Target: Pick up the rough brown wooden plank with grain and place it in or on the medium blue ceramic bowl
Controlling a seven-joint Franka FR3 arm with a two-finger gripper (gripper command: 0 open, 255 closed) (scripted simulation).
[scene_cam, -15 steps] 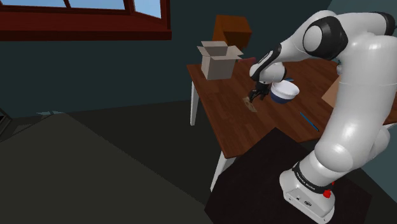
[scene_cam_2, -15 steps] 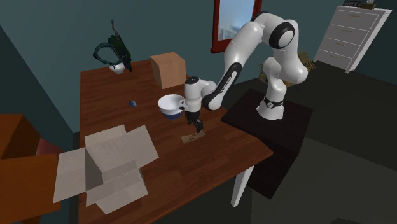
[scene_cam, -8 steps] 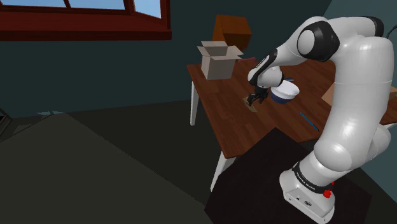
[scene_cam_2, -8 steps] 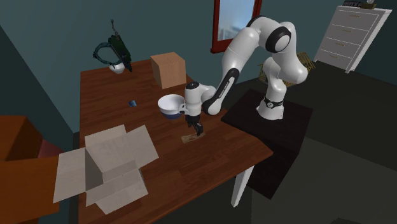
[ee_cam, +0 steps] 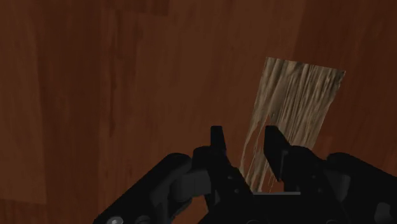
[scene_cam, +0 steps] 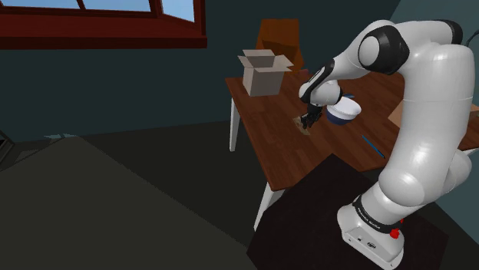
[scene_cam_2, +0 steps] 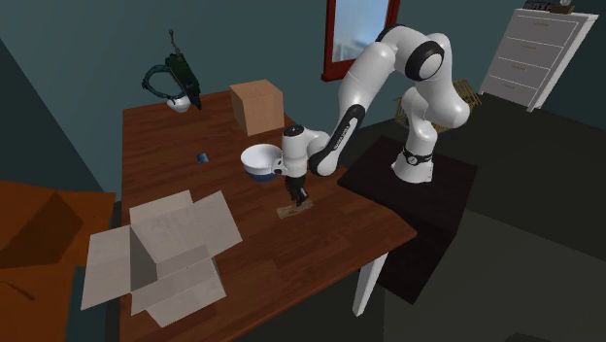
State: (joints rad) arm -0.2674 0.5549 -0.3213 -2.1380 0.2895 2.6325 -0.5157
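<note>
The brown grained plank lies flat on the dark wooden table. My gripper is down at the plank's near end, fingers straddling only its left edge, a narrow way apart. One finger is over the plank's face; a sliver of table shows between the other finger and the plank. From the shoulder view the gripper stands over the plank, just to the left of the blue and white bowl. In the second exterior view the bowl sits just beyond the gripper and plank.
An open cardboard box takes the table's near left in the second exterior view, and a closed brown box stands behind the bowl. A small blue item and a green headset-like object lie farther back. A blue pen lies near the stand.
The gripper has come down from just above the plank to table level. Its fingers have drawn in from wide apart to narrowly astride the plank's left edge. The plank has not moved.
</note>
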